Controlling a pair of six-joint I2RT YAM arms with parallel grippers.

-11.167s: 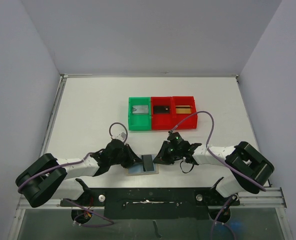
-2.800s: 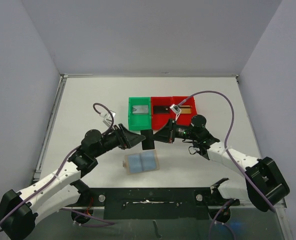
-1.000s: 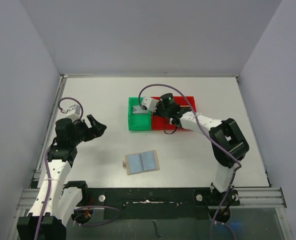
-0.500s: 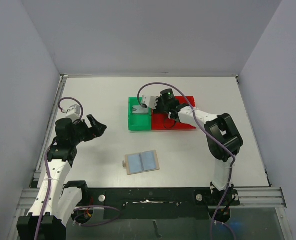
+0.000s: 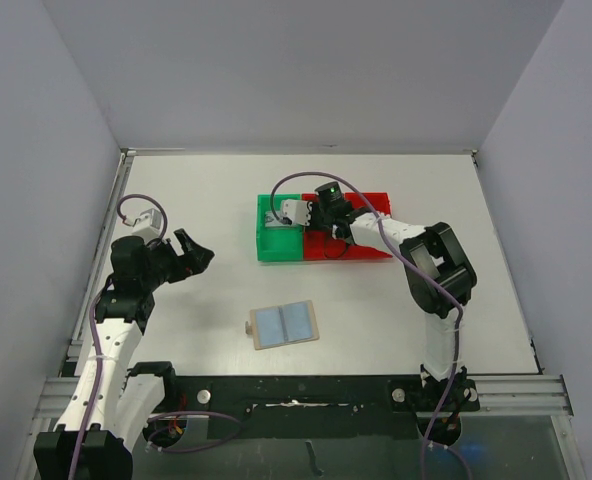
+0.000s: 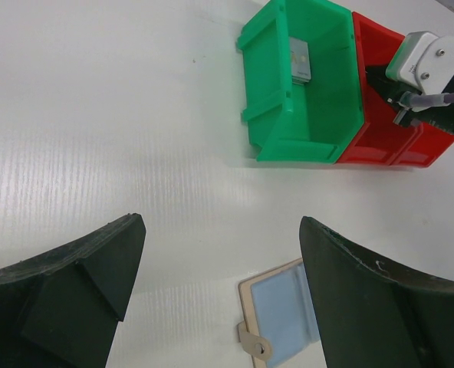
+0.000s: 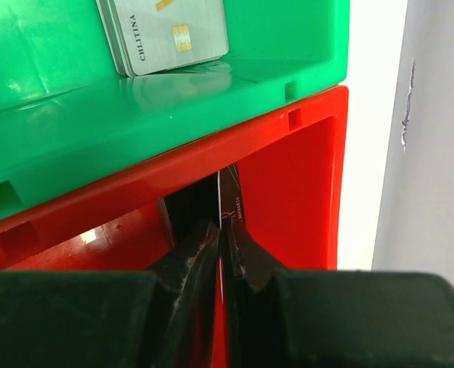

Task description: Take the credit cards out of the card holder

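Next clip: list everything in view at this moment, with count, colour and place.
table: one, white, under everything
green bin: one, green, far centre of the table
red bins: two, red, joined to the green bin's right side
silver-grey card: at least one, lying in the green bin
black cards: at least two, one edge-on, pinched over a red bin, another lying in that bin
card holder: one, tan with light-blue pockets, lying open near the table's front
right hand: shut on a black card, at the red bin
left hand: open, empty, above the table's left side

Bright, even light; soft shadows.
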